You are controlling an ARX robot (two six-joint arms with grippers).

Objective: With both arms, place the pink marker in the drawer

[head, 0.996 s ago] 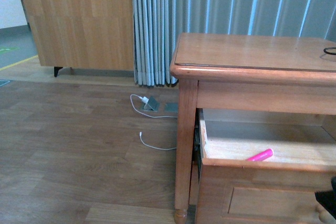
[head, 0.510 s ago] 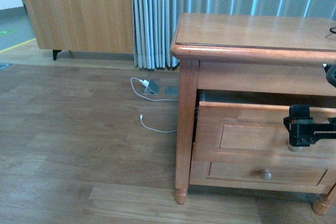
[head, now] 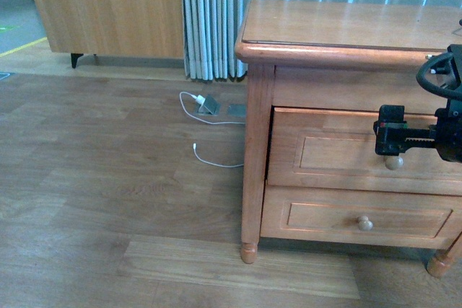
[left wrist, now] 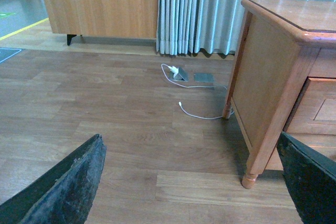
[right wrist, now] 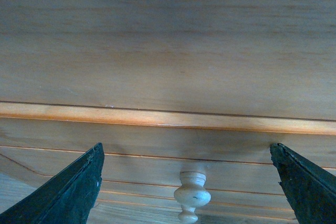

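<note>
Right pincer (head: 393,138) spread wide, level with knob (head: 393,162) of drawer (head: 332,151), clasping nothing. Left pincer (left wrist: 194,182) spread too, hanging over floor (head: 108,178), well apart from cabinet (head: 346,34). Drawer nearly flush; pink marker not visible, presumably inside. Risk: uneven push off-centre, jamming the drawer in its frame or snagging a finger (right wrist: 68,190) on the knob.

Nightstand (head: 346,34) at right, drawer (head: 325,153) pushed in under its top, shallower drawer (head: 317,218) below it, right claw (head: 393,138) just before the drawer's knob (head: 393,163), cable (head: 209,160) on floor left of nightstand, curtain (head: 216,19) behind, cabinet (head: 108,9) far left.
</note>
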